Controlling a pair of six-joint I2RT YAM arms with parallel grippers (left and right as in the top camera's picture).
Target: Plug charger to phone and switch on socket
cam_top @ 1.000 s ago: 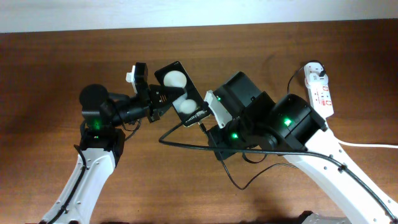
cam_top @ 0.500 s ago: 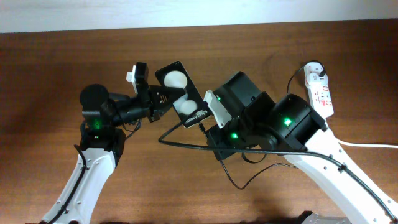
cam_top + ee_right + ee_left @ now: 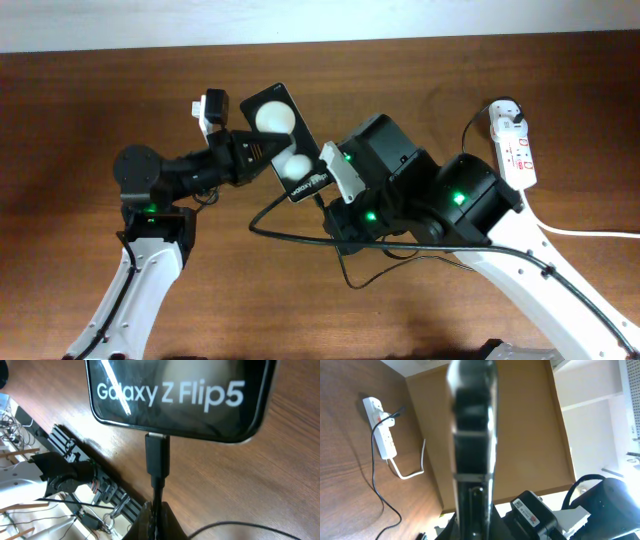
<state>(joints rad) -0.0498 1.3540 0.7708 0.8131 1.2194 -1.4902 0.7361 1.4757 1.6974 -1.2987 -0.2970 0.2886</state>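
Black phone [image 3: 283, 125] tight between left jaws (charger [image 3: 156, 457] in port)

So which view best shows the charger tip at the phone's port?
Right wrist: the charger tip fills the frame close up, meeting the bottom edge of the phone. The overhead view shows it tiny and hard to judge. The left wrist view shows only the phone's blurred side, not the tip.

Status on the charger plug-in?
Left gripper shut on slim black phone. Right gripper shut on thin black charger cable, connector at phone's port, seating unclear. White oblong socket untouched, nothing blocking.
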